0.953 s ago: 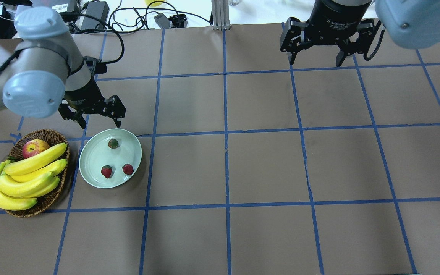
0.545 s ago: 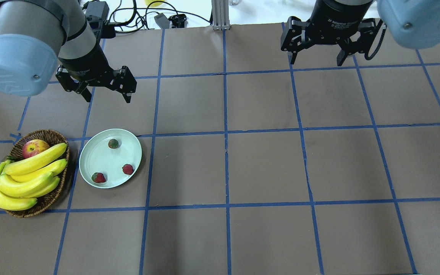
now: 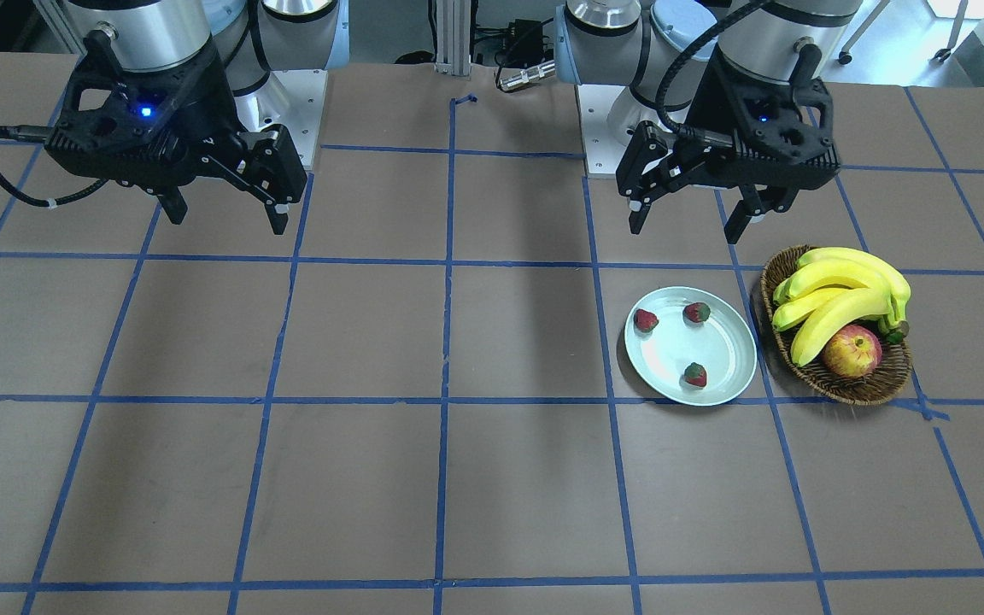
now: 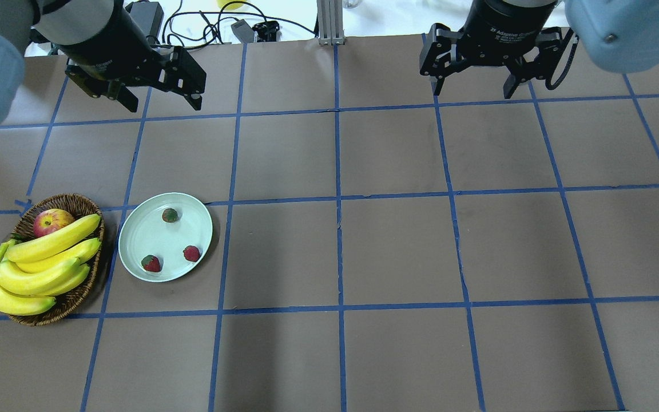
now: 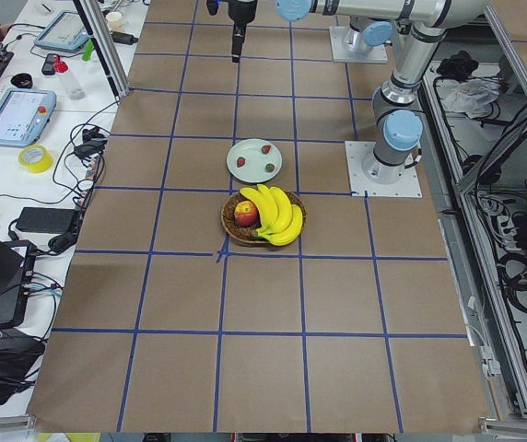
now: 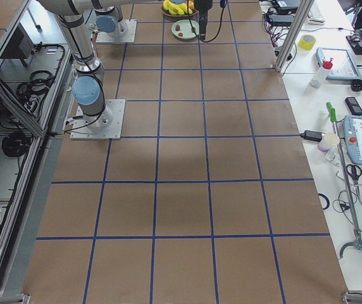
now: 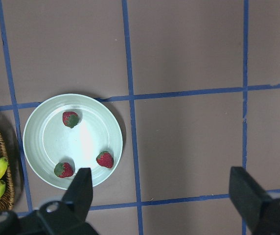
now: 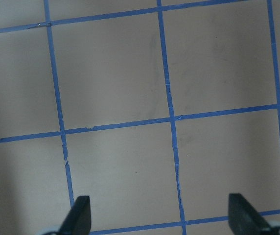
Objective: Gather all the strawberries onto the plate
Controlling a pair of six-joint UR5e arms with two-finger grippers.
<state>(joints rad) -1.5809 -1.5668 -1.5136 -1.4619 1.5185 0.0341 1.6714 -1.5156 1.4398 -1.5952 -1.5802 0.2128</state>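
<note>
Three strawberries lie in the pale mint plate (image 4: 135, 234): one at the far side (image 4: 170, 215), one at the near left (image 4: 150, 264), one at the near right (image 4: 191, 253). They also show in the front view (image 3: 646, 320) (image 3: 697, 313) (image 3: 695, 374) and in the left wrist view (image 7: 70, 119) (image 7: 64, 170) (image 7: 105, 159). My left gripper (image 4: 163, 104) is open and empty, raised well beyond the plate. My right gripper (image 4: 472, 90) is open and empty, high over the far right of the table.
A brown wicker basket (image 4: 86, 292) with a bunch of bananas (image 4: 38, 266) and an apple (image 4: 52, 221) stands just left of the plate. Cables and power bricks (image 4: 146, 20) lie beyond the table's far edge.
My left gripper has risen and pulled away from the plate toward the far edge. The near-left strawberry rolled a little within the plate. The right arm has barely moved.
</note>
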